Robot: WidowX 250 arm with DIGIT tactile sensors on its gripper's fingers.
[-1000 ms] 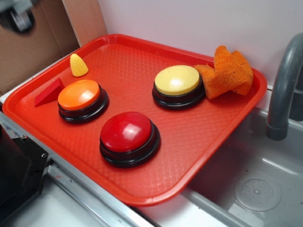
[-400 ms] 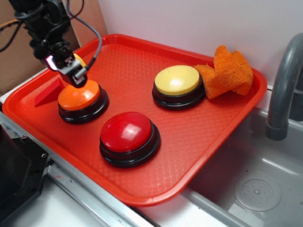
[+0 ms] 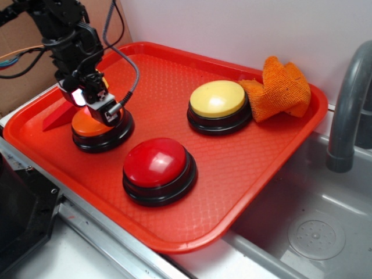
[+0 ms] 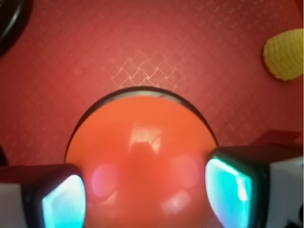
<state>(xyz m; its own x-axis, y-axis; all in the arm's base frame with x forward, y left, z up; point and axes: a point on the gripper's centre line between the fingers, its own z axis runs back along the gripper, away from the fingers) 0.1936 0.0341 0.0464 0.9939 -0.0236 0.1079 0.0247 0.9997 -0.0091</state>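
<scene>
Straddling glossy orange dome button (image 4: 142,142); end effector (image 3: 96,106) spread wide, gripping nothing; waffle-textured red tray (image 3: 232,168) beneath

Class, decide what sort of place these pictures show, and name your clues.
Probably a toy kitchen counter: a grey faucet over a sink with a round drain, and a red tray beside it holding an orange dishcloth.

Red button (image 3: 156,163), yellow button (image 3: 218,99), orange cloth (image 3: 282,87), grey faucet (image 3: 347,104)
</scene>
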